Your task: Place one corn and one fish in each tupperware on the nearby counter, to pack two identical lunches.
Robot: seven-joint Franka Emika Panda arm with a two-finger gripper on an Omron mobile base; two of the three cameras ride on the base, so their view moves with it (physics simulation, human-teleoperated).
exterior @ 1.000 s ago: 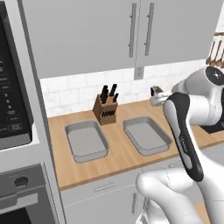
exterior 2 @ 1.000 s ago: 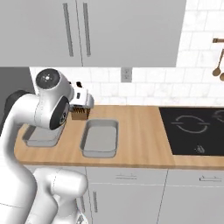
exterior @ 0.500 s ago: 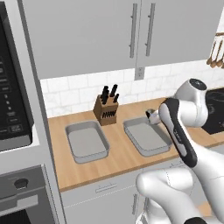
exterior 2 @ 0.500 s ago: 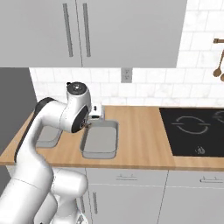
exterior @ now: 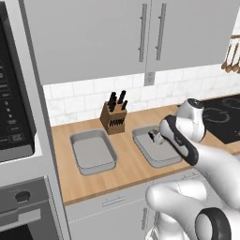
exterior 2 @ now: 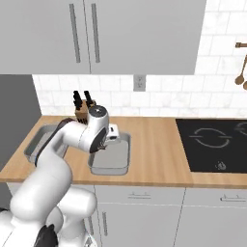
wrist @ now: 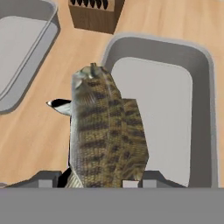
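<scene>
Since the earlier frames the arm has come down and forward, and the gripper (exterior: 154, 136) now hangs over the right-hand tupperware (exterior: 161, 159). Hand view, nearest first: the fingers (wrist: 48, 180) are clamped on a fish (wrist: 105, 135), mottled brown-grey, held lengthwise along the camera axis with its far end pointing away; it covers the left wall of the tupperware (wrist: 203, 131) below it and part of the bare wood beside that wall. Fish is in the air, not touching the container. Right-hand tupperware interior shows plain grey floor where visible. Left base view: the left tupperware (exterior: 93, 152) sits well apart from the right one on the bench (exterior: 126, 176), also showing a plain grey floor. Behind and between the two containers stands the brown knife block (exterior: 115, 118) with black handles, near the tiled back wall. Right base view: the gripper (exterior 2: 112, 135) sits over the far-left part of the right tupperware (exterior 2: 120, 164); the black cooktop (exterior 2: 214, 144) lies well to the right on the same bench.
</scene>
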